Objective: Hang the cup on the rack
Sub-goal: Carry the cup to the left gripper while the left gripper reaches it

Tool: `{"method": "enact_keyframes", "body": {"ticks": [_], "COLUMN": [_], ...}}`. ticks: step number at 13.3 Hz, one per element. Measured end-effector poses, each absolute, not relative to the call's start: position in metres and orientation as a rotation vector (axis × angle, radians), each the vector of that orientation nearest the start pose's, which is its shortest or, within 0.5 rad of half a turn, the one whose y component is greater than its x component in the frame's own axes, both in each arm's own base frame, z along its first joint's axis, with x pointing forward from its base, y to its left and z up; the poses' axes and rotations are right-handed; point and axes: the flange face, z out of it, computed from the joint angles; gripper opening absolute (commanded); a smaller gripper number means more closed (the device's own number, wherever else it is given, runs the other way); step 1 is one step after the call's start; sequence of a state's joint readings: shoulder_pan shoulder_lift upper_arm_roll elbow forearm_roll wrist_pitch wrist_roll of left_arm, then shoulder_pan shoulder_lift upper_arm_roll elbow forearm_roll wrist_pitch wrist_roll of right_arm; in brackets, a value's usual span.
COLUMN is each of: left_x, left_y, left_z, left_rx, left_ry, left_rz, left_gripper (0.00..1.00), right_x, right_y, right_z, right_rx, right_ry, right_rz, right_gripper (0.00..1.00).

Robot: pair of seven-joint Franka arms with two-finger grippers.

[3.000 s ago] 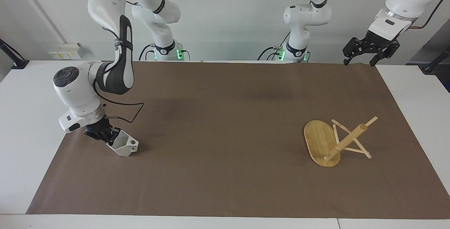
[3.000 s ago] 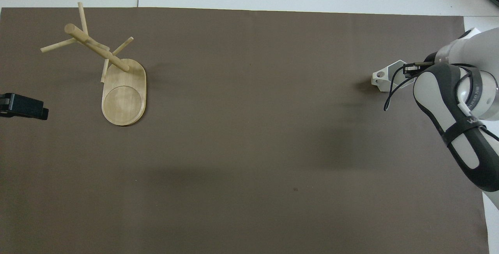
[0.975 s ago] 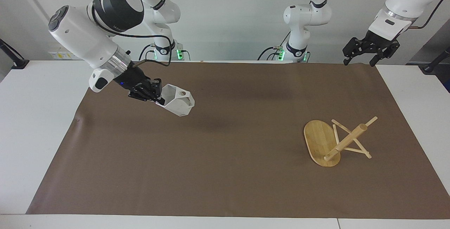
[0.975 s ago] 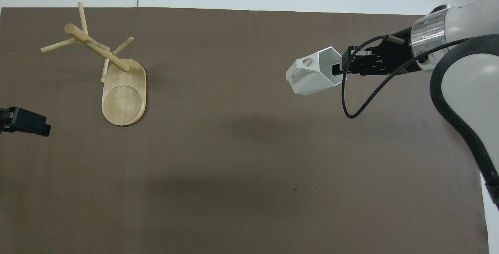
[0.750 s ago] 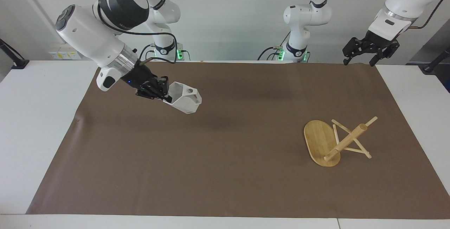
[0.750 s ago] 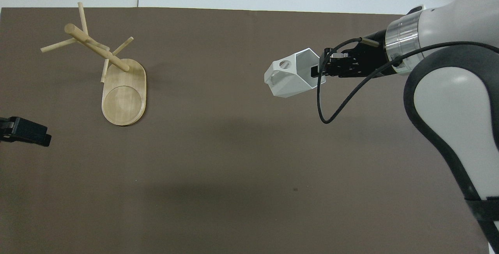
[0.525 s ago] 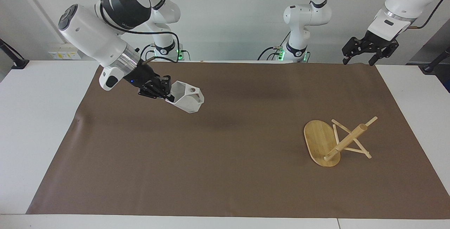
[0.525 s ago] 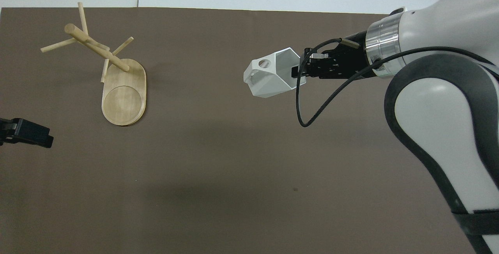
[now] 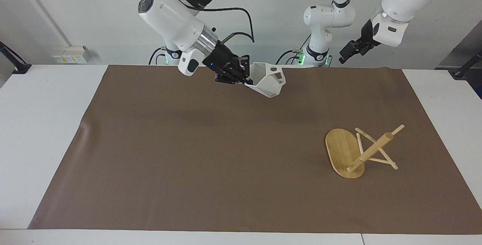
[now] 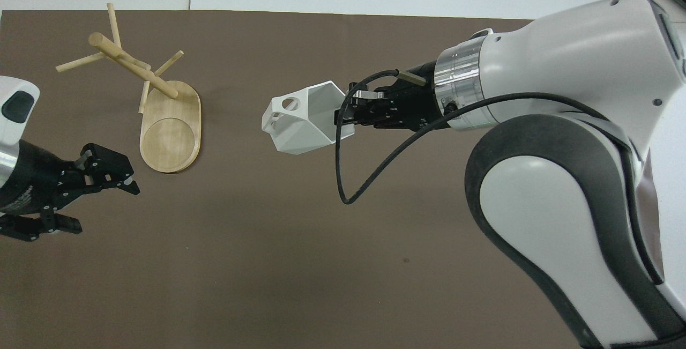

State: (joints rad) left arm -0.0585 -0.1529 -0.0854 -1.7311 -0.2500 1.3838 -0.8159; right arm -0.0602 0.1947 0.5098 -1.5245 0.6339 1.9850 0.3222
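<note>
My right gripper (image 9: pixel 246 77) is shut on the rim wall of the white faceted cup (image 9: pixel 268 83) and holds it tilted in the air over the middle of the brown mat, with the pierced handle pointing toward the rack. In the overhead view the cup (image 10: pixel 300 124) juts out from the right gripper (image 10: pixel 343 116). The bamboo rack (image 9: pixel 357 151) stands upright on its oval base toward the left arm's end, also seen in the overhead view (image 10: pixel 161 102). My left gripper (image 10: pixel 105 208) is open and empty, raised over the mat beside the rack's base; it also shows in the facing view (image 9: pixel 346 55).
The brown mat (image 9: pixel 211 169) covers most of the white table (image 9: pixel 37 124). A black cable (image 10: pixel 348 188) loops down from my right wrist. Nothing else lies on the mat.
My right gripper has lifted the cup higher and carried it toward the middle of the table. My left arm has swung in over the mat near the rack.
</note>
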Motion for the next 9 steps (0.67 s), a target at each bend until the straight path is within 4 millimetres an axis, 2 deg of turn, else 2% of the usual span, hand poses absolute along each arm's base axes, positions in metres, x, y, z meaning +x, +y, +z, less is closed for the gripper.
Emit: {"method": "enact_keyframes", "body": {"ticks": [2, 4, 6, 9], "left_x": [0.464, 0.463, 0.467, 0.479], "left_y": [-0.101, -0.082, -0.070, -0.071], "left_z": [0.603, 0.597, 0.597, 0.597], "left_rx": [-2.982, -2.880, -2.743, -2.570], "left_ry": [-1.378, -1.719, -2.034, -2.414], "left_rz": [0.583, 0.687, 0.763, 0.899], "left_gripper": [1.00, 1.00, 1.00, 1.00], "right_x": [0.569, 0.562, 0.556, 0.552], "right_y": [0.303, 0.322, 0.337, 0.354], "right_z": [0.606, 0.610, 0.611, 0.609], "right_rx": [-2.354, -2.329, -2.306, -2.263], "right_ry": [0.083, 0.115, 0.148, 0.209], "right_rz": [0.010, -0.006, -0.018, -0.066], "right_gripper": [0.00, 0.00, 0.00, 0.00]}}
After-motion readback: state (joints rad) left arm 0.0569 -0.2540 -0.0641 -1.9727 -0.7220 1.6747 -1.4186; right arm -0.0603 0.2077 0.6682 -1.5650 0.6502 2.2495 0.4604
